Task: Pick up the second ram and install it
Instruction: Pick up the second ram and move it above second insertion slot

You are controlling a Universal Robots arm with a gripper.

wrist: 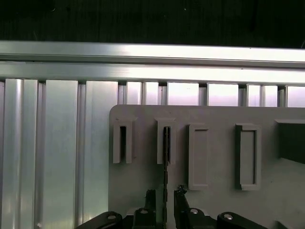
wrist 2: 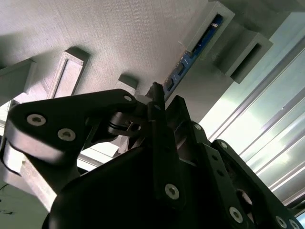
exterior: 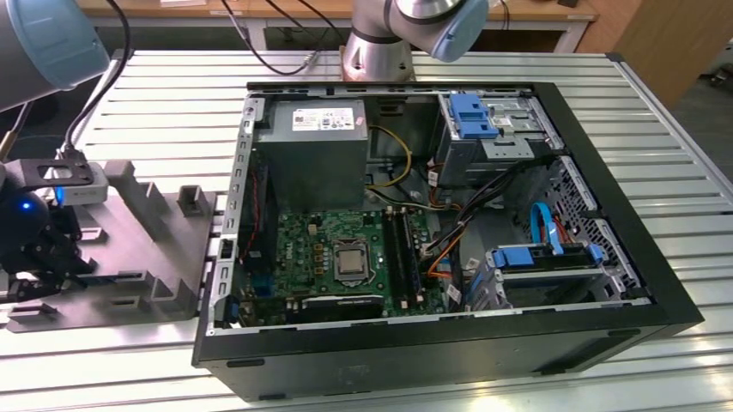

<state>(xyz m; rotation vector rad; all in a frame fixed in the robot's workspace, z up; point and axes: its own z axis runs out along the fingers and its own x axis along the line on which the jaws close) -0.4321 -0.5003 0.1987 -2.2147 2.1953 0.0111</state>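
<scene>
The second ram [wrist: 166, 143] is a thin dark stick standing on edge in a slot of the grey tray [wrist: 219, 114]. In the second wrist view the ram [wrist 2: 193, 57] shows a blue face with small chips. My gripper [wrist: 165, 193] straddles the near end of the stick, one finger on each side with a gap to it, so it is open. In the second wrist view the gripper [wrist 2: 167, 98] has the stick running in between its black fingers [wrist 2: 179, 107]. In the exterior view the gripper [exterior: 34, 270] hangs over the tray [exterior: 143, 257] at the exterior view's left.
The open computer case [exterior: 458, 343] lies right of the tray, with the motherboard [exterior: 326, 249], its memory slots [exterior: 401, 249] and the grey power supply [exterior: 309, 146] inside. Blue drive brackets [exterior: 469, 116] and loose cables sit further right. The tray has several upright blocks and rests on a slatted aluminium table [exterior: 641, 103].
</scene>
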